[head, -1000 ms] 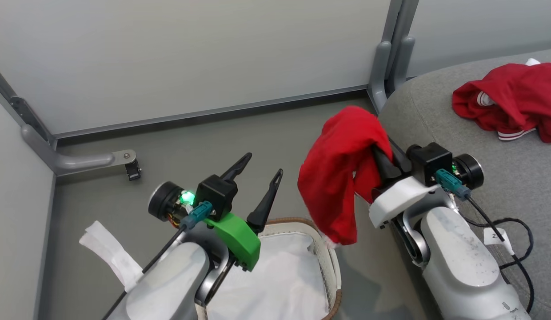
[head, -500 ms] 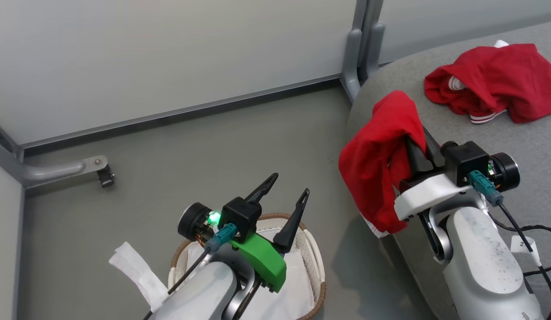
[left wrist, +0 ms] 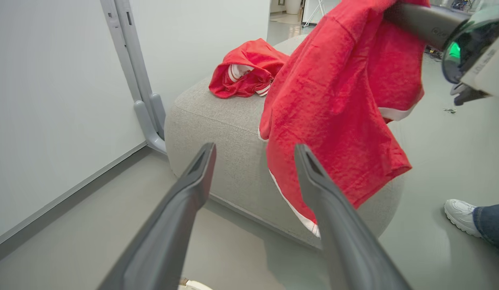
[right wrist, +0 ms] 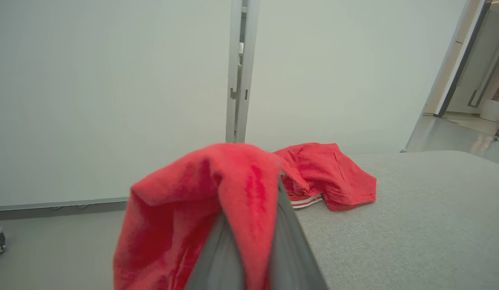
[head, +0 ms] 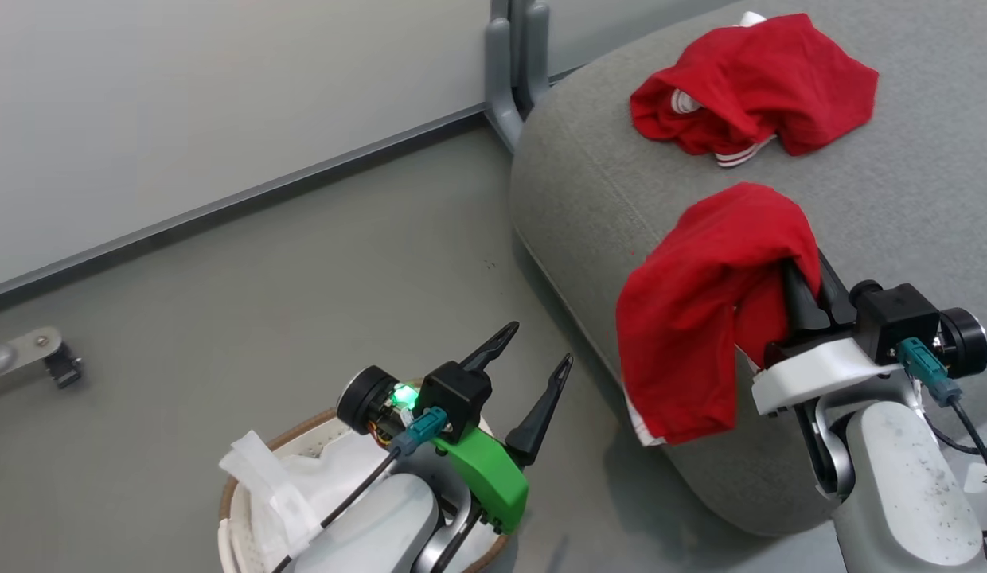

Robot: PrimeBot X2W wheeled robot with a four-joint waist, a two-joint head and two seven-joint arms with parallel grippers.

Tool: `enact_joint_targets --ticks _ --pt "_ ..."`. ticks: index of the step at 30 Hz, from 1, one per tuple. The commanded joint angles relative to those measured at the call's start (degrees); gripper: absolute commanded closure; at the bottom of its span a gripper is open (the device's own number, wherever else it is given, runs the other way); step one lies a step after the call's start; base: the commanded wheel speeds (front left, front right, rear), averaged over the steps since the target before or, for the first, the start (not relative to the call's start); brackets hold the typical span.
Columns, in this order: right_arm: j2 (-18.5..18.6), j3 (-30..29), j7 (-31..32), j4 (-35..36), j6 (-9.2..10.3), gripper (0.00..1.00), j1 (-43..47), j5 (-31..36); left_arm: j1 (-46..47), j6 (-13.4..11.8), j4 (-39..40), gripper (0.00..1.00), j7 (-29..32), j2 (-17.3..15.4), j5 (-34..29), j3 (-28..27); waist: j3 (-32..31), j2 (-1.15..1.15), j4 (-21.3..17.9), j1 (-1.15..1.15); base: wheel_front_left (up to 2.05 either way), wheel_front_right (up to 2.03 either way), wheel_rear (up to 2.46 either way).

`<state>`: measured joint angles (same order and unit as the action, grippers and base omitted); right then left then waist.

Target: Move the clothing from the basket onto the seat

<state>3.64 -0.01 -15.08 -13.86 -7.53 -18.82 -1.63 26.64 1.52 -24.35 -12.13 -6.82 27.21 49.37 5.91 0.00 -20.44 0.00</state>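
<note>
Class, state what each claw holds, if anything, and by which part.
The right claw pinches a red garment by a bunched fold at its top; the rest hangs. The left claw is open, empty.

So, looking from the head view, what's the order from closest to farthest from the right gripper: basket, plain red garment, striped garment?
1. The plain red garment: draped over the right gripper, which is shut on it, at the seat's near edge.
2. The striped garment: lying farther back on the seat.
3. The basket: down on the floor, far off to the robot's left.

red striped-trim garment (head: 752, 79) on grey seat (head: 605, 191)
</note>
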Motion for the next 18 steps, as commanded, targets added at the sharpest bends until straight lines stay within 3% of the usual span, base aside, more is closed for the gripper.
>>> enact_joint_targets --ticks 1,9,18 --pt "-0.01 -0.52 -0.14 0.37 0.08 1.00 0.76 -0.29 0.97 0.22 -0.11 0.00 0.12 -0.26 -0.56 0.10 2.51 0.00 -4.33 0.00 0.00 0.00 0.00" --pt "-0.46 -1.80 -0.14 -0.45 0.07 1.00 0.40 -1.05 1.92 0.12 0.11 0.00 0.37 -0.63 -0.94 0.84 4.67 0.00 -6.20 0.00 0.00 0.00 0.00" --pt "1.38 -2.61 -0.14 -6.64 0.07 1.00 -9.30 -1.43 4.17 -0.37 1.29 0.00 0.55 -1.52 -1.60 0.69 9.20 0.00 -3.15 0.00 0.00 0.00 0.00"
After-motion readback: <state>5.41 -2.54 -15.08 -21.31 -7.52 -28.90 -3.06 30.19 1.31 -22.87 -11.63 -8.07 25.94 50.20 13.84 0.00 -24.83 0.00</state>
